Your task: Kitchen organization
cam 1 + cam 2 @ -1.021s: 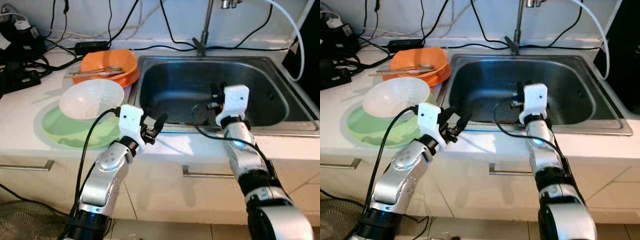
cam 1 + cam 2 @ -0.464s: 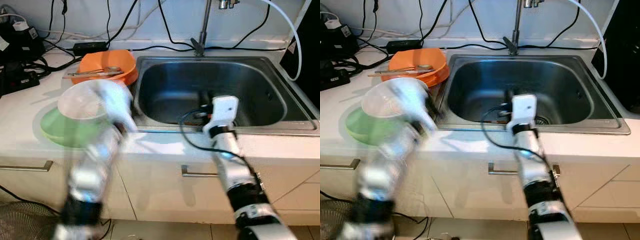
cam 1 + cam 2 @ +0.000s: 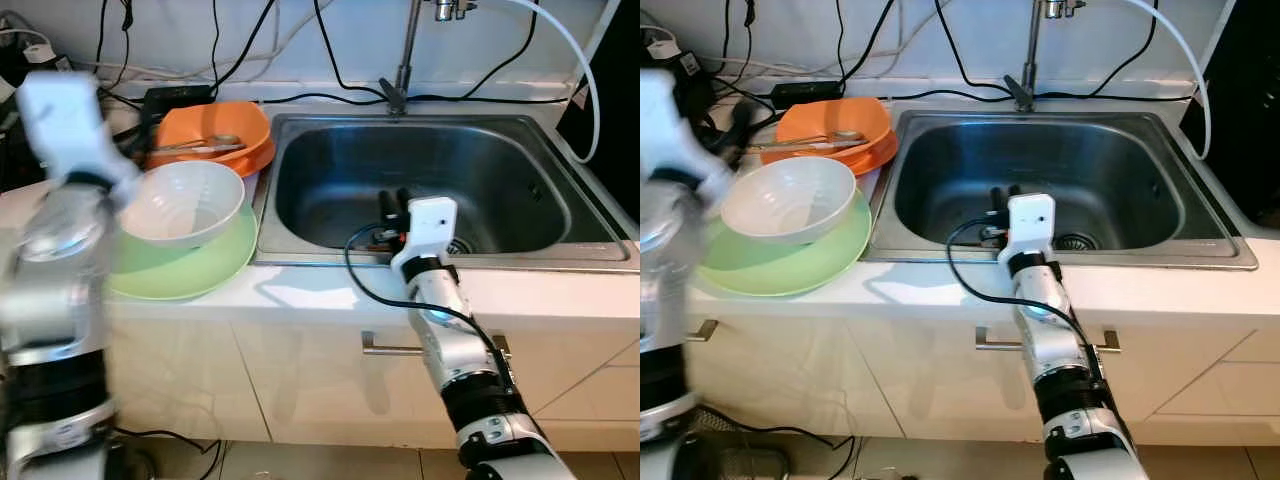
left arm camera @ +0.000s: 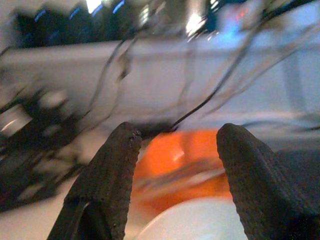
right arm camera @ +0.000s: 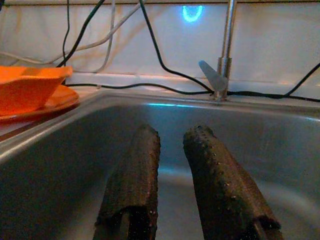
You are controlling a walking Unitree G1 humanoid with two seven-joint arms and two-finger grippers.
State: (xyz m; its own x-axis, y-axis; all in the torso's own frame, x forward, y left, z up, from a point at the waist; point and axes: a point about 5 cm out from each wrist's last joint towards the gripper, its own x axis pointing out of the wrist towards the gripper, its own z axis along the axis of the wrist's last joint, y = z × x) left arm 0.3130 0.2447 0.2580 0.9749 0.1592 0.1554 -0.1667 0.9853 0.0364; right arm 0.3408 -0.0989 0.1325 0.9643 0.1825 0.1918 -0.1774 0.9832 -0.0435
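Change: a second ago the left arm hung low before the cabinet front; it is now raised at the far left, blurred. The right arm has shifted leftward along the sink's front edge.
Landmark: the sink, a steel basin set in the white counter.
Left gripper: left of the sink, above the dishes; fingers spread well apart, nothing between them. Its wrist view looks toward the orange dishes.
Green plate: on the counter just left of the sink, bearing the white bowl.
Orange dishes: behind the white bowl, at the sink's back-left corner, with utensils lying across them.
Right gripper: over the sink's front rim, pointing into the basin; fingers narrowly parted, holding nothing.
Faucet: behind the sink, cables strung along the wall.
Progress: judging by this, early; the dishes sit stacked beside the sink, none grasped. Sorting them is left.
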